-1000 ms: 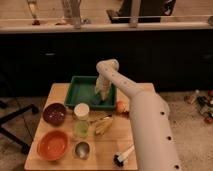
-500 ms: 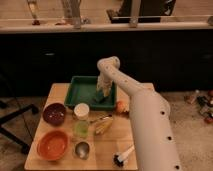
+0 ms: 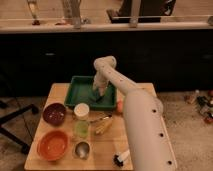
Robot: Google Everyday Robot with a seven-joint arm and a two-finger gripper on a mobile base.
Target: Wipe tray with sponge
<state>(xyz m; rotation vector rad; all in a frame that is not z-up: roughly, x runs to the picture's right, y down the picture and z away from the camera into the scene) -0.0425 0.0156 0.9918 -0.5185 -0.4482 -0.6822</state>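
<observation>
Since the fingers [image 3: 99,91] are pressed in on the sponge [image 3: 96,98], a small blue-teal block pinched at their tips, the gripper [image 3: 97,95] is set for a wiping stroke. It hangs low inside the tray [image 3: 77,86], over the right half of the green floor. The sponge is at or just above the bottom, and whether it truly touches I cannot tell. The white arm [image 3: 131,102] reaches in over the tray's far right corner from the front of the desk [image 3: 107,145].

To wipe well, I would press down only enough to flatten the sponge's underside against the floor. Then I would drag it in straight, overlapping passes toward the bare left side, at a steady height so the block neither lifts off nor jams. The pass should end short of the raised rim, since a push there could slide the tray across the desk. The pinch needs to be firm, as a soft block may twist out under sideways drag.

A white cup [image 3: 81,110] stands just in front of the tray and an orange fruit [image 3: 119,106] sits near its right corner, so a shoved tray would likely bump them. The dark red bowl [image 3: 54,113], orange bowl [image 3: 52,145] and brush [image 3: 121,157] lie nearer the front edge, well apart from the stroke
</observation>
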